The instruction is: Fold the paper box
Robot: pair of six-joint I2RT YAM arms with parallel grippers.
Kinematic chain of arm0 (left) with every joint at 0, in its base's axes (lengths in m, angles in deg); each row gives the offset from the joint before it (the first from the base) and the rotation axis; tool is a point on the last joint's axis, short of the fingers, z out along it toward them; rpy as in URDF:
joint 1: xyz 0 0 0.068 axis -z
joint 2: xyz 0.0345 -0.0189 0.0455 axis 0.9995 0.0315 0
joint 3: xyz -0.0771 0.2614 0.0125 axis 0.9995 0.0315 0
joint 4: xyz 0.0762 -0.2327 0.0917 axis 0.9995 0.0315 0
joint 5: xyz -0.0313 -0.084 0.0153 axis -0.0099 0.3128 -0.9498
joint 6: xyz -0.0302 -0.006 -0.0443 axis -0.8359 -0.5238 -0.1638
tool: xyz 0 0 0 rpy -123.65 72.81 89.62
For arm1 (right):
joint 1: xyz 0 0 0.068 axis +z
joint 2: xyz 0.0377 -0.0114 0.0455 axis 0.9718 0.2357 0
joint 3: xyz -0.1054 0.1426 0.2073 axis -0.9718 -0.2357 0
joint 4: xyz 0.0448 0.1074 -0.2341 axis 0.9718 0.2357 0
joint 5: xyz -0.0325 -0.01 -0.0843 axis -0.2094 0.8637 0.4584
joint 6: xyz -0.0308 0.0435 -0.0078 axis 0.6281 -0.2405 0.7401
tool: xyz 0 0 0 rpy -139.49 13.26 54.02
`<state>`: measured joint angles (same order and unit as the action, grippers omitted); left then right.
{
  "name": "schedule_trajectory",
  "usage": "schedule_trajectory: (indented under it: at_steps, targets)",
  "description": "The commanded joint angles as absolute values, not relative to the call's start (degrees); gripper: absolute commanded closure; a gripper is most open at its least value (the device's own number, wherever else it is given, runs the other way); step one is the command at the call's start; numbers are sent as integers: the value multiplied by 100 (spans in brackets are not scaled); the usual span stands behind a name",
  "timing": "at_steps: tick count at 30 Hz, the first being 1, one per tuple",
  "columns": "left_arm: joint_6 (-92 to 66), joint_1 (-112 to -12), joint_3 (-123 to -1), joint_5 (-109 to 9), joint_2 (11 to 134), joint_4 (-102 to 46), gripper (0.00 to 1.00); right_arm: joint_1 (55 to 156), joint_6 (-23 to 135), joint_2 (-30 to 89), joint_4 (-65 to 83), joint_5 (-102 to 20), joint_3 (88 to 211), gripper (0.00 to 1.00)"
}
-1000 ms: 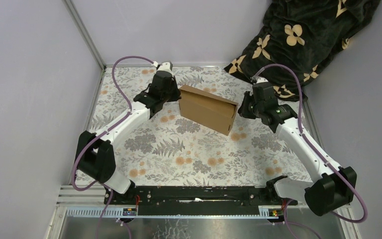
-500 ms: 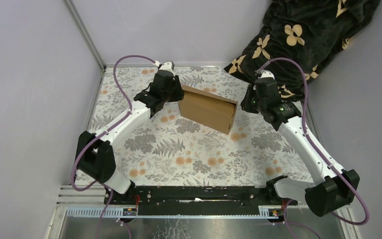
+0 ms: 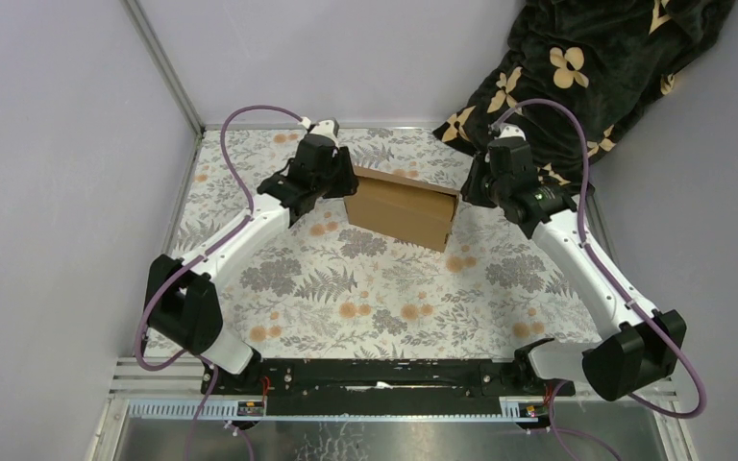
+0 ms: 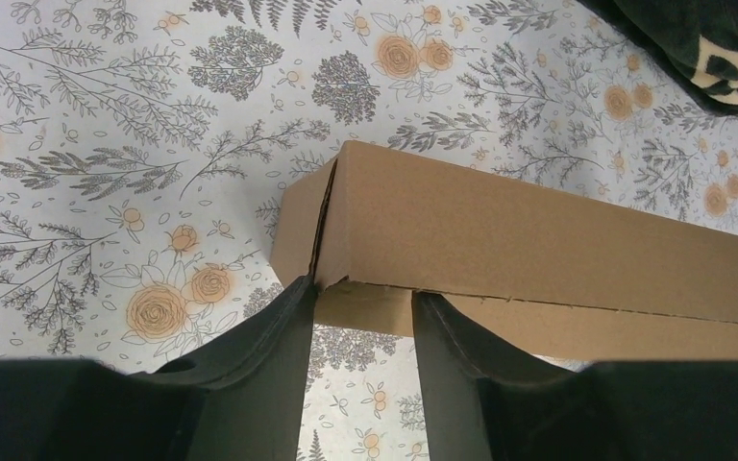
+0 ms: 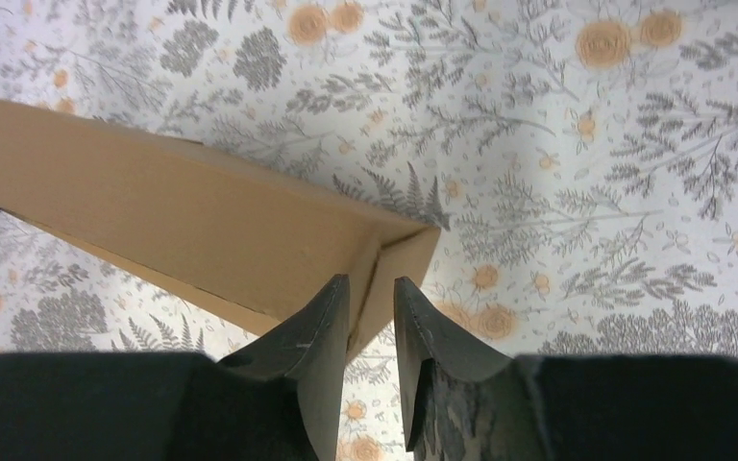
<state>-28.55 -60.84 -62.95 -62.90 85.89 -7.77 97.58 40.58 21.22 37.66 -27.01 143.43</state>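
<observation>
Top view: the paper box [image 3: 401, 209] sits open on the floral tabletop [image 3: 346, 298], upper centre of the frame, between the two arms. Its long axis runs left to right, with the right end a little lower in the frame. A broad brown face is turned toward the bottom edge of the frame, with a thin strip of another side showing along its top.

Left gripper [image 3: 342, 184]: at the box's left end. Left wrist view: left gripper [image 4: 363, 312] with fingers [image 4: 288, 327] clearly apart. The box's near corner sits at the tip of the left-hand one, and the box's lower edge crosses the gap. Tabletop pattern shows between them below that edge.

Right gripper [image 3: 467, 195]: at the box's right end. Right wrist view: right gripper [image 5: 370, 307], fingers [image 5: 319, 331] parted by a narrow gap, the box's end corner just above the tips. Cannot tell whether they touch the cardboard.

Dark blanket [image 3: 586, 67] with cream flower shapes, upper right corner.
</observation>
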Motion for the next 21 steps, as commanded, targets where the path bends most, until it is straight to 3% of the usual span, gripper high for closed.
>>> schedule_trajectory:
  at_steps: [1,8,21]
  targets:
    - [-2663,-6071,-6504,-6135,8723,-269,51,9665,4207,2323,3653,-2660,15004,68]
    - [-2517,-6068,-6894,-6055,8946,-43,49,9624,4416,2786,3837,-3320,15772,59]
    - [-2587,-6068,-6939,-5997,8995,-152,48,9628,4858,3626,3546,-4341,16083,62]
